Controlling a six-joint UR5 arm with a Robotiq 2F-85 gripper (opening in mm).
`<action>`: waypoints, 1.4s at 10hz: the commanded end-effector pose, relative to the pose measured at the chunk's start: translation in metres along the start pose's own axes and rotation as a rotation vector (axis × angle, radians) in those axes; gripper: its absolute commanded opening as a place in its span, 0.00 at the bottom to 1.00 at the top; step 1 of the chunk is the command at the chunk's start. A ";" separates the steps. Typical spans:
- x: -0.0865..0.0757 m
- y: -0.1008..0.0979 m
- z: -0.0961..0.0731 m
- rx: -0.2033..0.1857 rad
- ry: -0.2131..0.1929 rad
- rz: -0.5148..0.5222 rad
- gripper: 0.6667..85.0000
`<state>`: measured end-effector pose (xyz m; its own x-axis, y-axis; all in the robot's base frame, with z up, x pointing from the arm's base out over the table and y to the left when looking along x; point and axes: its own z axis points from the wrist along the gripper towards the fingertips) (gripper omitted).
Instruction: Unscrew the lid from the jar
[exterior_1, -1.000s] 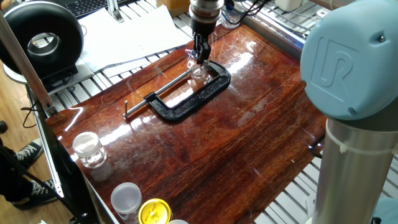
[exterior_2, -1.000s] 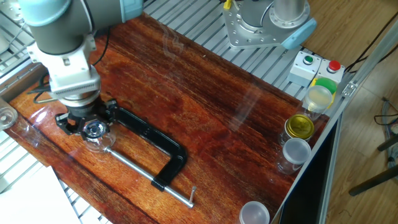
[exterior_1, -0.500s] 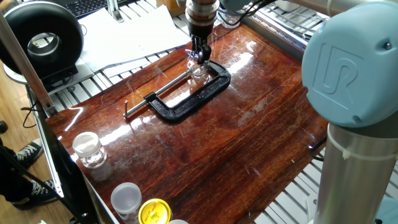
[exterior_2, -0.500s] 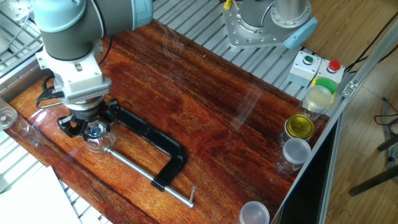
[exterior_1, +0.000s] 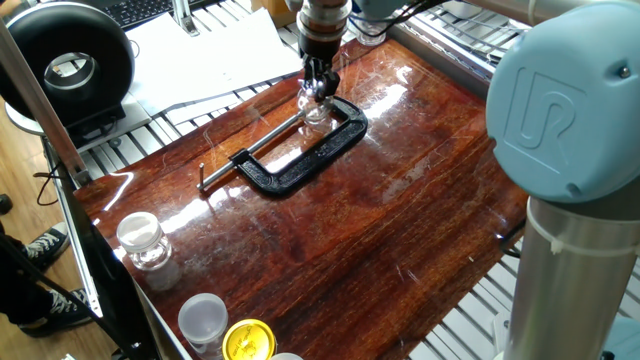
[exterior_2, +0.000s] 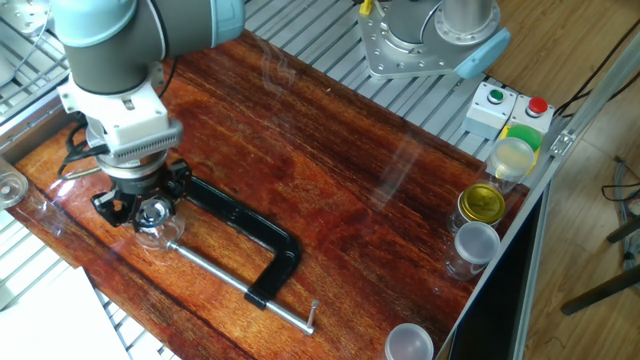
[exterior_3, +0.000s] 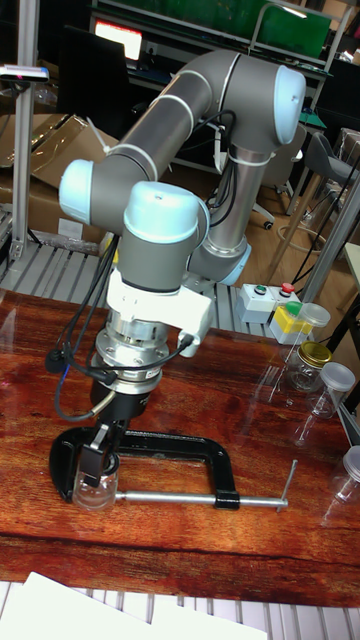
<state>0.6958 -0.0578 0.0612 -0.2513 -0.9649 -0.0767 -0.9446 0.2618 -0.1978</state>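
The small jar (exterior_3: 97, 492) stands in the lower left of the tall fixed view, held in the mouth of the black clamp (exterior_3: 150, 455) on the wooden table (exterior_1: 330, 240). The gripper (exterior_3: 100, 458) points straight down over it, fingers opened around the jar's top. The lid (exterior_2: 152, 210) shows as a glassy disc between the fingers in the other fixed view; whether it is gripped or seated, I cannot tell.

- One fixed view looks down from high beside the arm's base.
- The other fixed view looks down from the far side.
- The tall fixed view stands low, facing the arm.
- All see the black clamp (exterior_1: 300, 150) (exterior_2: 235, 235) (exterior_3: 160, 460).
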 end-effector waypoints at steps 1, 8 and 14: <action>-0.003 -0.002 -0.001 0.001 -0.026 -0.019 0.61; 0.007 0.005 -0.001 -0.035 -0.017 0.055 0.77; 0.034 0.036 -0.006 -0.133 0.123 0.529 0.80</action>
<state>0.6654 -0.0788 0.0564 -0.5510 -0.8337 -0.0362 -0.8297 0.5519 -0.0834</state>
